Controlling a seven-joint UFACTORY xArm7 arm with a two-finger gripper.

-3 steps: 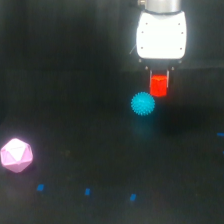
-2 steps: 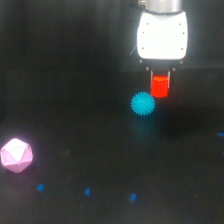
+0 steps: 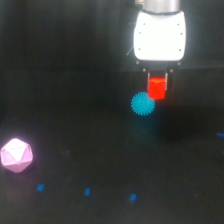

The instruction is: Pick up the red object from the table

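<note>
The red object, a small bright red-orange block, sits between the two thin fingers under my white gripper in the upper right of the exterior view. The fingers stand close against its sides, so the gripper looks shut on it. I cannot tell whether the block rests on the black table or is just above it. A cyan spiky ball lies right beside the block, at its lower left, touching or nearly touching it.
A larger pink polyhedron lies at the exterior view's far left. Small blue marks dot the table along the bottom, and one more sits at the right edge.
Almost nothing differs. The gripper and the red block sit a touch lower and further left than before. The cyan ball and the pink polyhedron have not moved.
</note>
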